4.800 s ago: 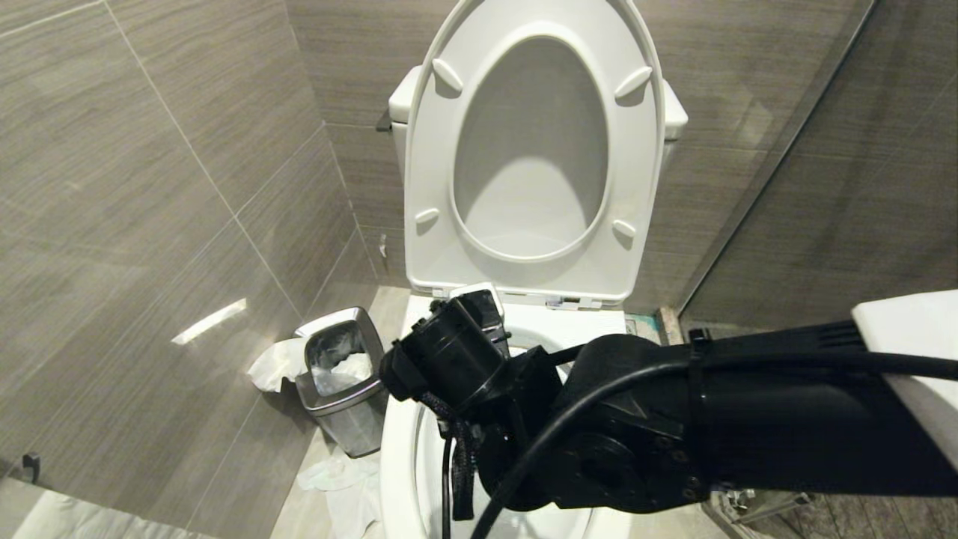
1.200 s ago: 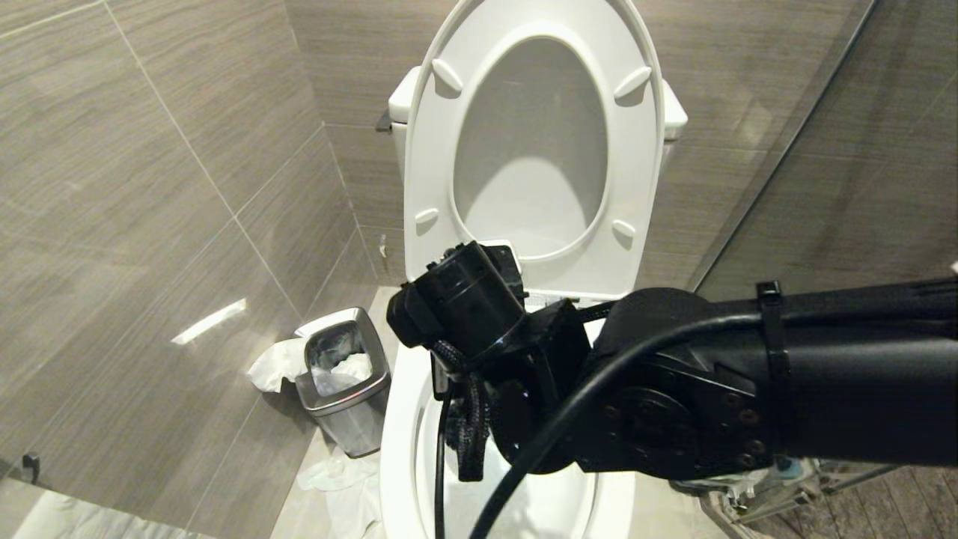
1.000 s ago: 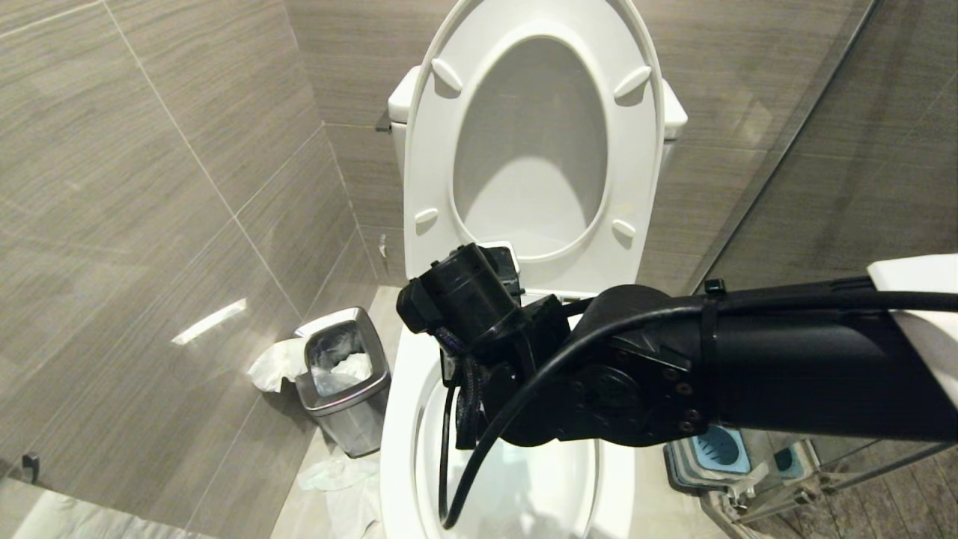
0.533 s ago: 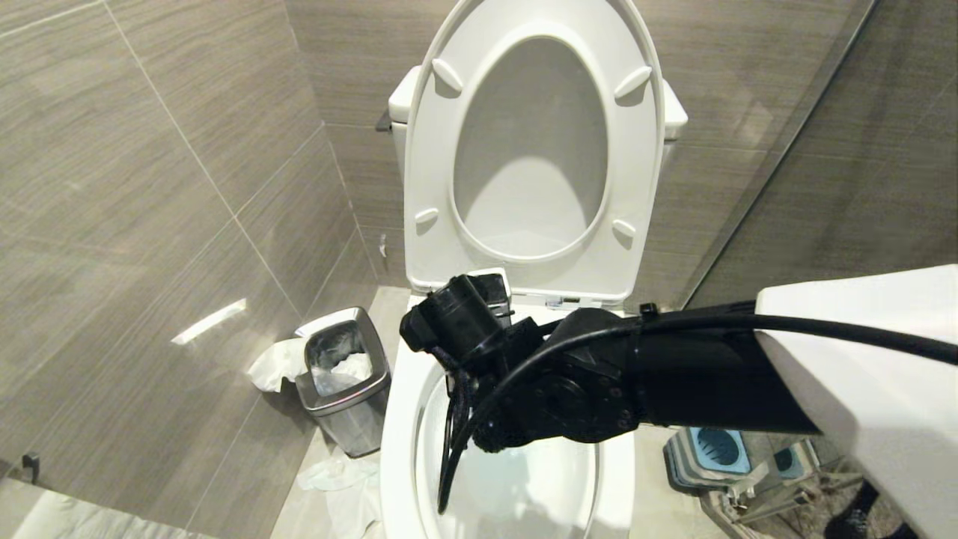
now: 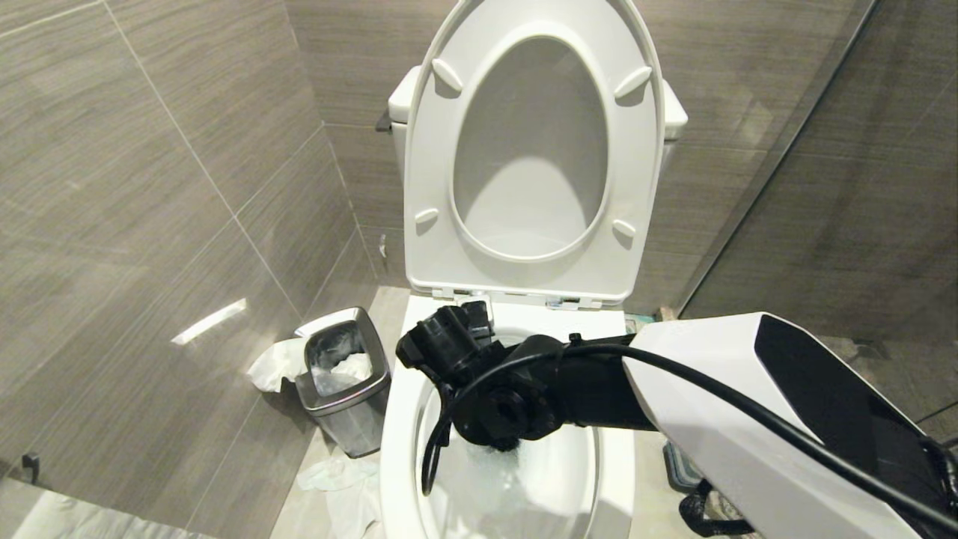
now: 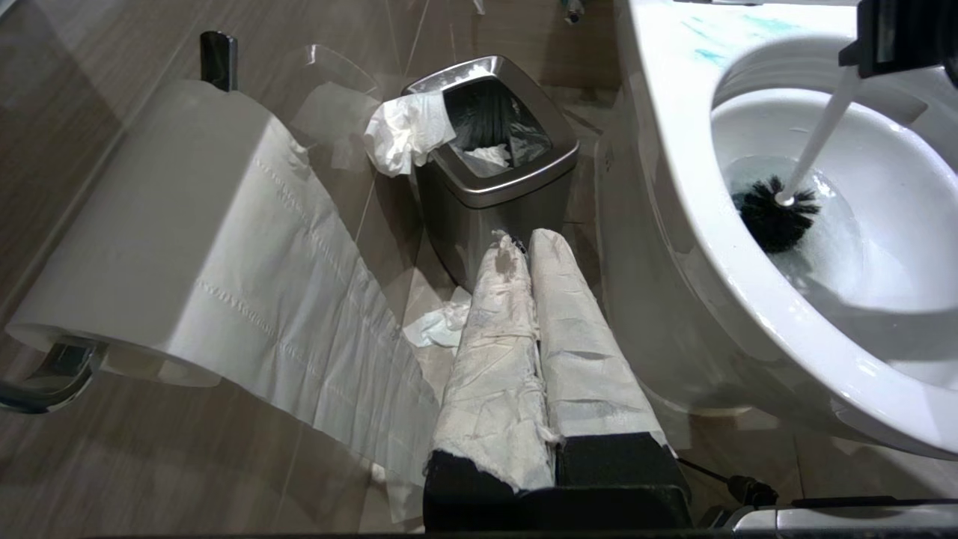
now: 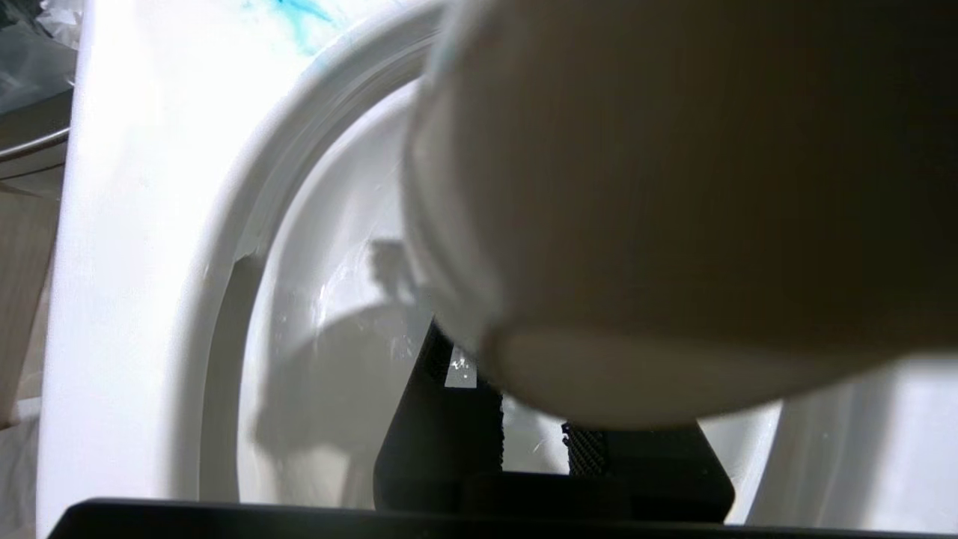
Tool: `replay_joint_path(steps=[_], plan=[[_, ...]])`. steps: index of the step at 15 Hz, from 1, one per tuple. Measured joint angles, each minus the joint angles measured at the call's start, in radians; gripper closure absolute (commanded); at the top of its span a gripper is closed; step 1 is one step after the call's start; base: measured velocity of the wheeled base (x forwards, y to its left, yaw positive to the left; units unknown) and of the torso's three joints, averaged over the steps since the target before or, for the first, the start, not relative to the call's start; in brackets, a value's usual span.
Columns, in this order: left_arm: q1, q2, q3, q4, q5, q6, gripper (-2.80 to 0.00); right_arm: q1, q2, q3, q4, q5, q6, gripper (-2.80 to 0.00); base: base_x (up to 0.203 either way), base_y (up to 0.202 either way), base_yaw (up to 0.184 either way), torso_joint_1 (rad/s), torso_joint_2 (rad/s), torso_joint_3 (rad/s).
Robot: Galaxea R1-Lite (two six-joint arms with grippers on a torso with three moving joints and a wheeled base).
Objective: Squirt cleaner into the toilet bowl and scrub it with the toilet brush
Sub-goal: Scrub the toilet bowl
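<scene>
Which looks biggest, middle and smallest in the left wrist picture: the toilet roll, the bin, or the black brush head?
1. toilet roll, though it hangs nearest the camera, so that swells it.
2. bin.
3. black brush head, down in the toilet bowl.

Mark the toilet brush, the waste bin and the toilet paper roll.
toilet brush (image 6: 775, 217), left wrist view, black bristle head.
waste bin (image 6: 494, 198), left wrist view, steel front wall.
toilet paper roll (image 6: 150, 217), left wrist view, outer sheet.

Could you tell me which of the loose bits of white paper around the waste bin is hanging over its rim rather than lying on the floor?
The crumpled white wad draped over the steel bin; the other scrap lies on the floor at its base.
</scene>
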Motion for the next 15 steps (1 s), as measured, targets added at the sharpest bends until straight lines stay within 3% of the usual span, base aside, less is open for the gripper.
replay_joint_path(steps=[9,15], plan=[[0.000,0.000,0.000,-0.001,0.000,0.000,0.00,-0.002,-0.261,0.029,0.135,-0.001,-0.013,0.00,0.000,0.000,0.000,0.000,0.00,0.000],[-0.001,0.000,0.000,-0.001,0.000,0.000,0.00,-0.022,-0.150,0.015,0.094,0.001,-0.010,0.00,0.000,0.000,0.000,0.000,0.00,0.000]])
